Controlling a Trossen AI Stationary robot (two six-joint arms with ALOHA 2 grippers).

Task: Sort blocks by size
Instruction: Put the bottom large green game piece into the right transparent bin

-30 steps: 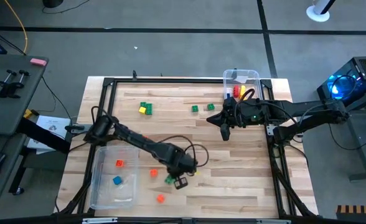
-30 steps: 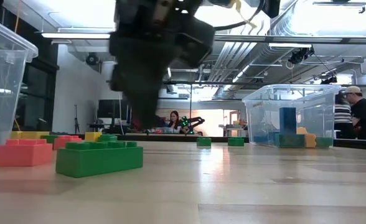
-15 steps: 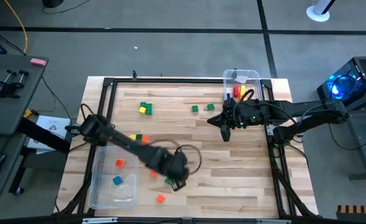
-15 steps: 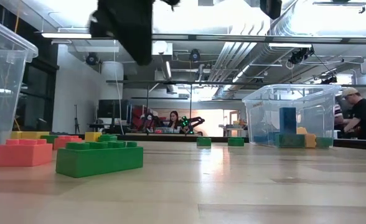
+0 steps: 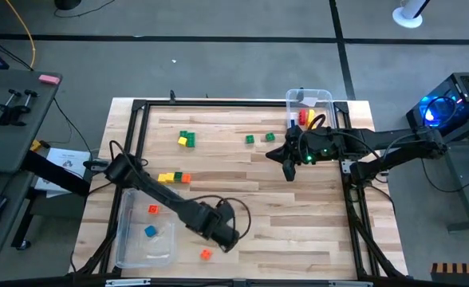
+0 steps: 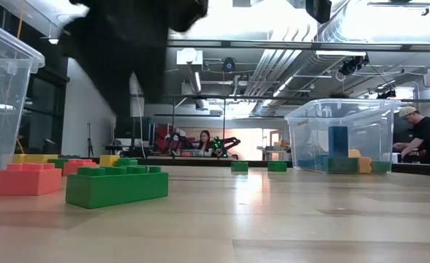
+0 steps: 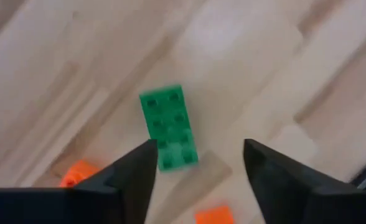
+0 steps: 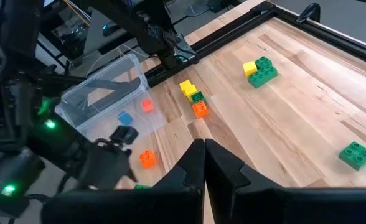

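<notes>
Green block [image 7: 170, 127] lies loose on the desk [image 5: 298, 231], low centre of the high view, right under your left claw [image 7: 198, 163]. Claw open, empty; block's long axis runs roughly along the gap, slightly skewed. Right claw [image 5: 287, 172] shut, far off upper right.

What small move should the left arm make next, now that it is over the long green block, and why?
Probably lower straight down. In the left wrist view the left gripper is open above the long green block, which lies loose on the table and sits slightly off-centre between the fingers. Centring over it, then closing, would likely secure it.
</notes>
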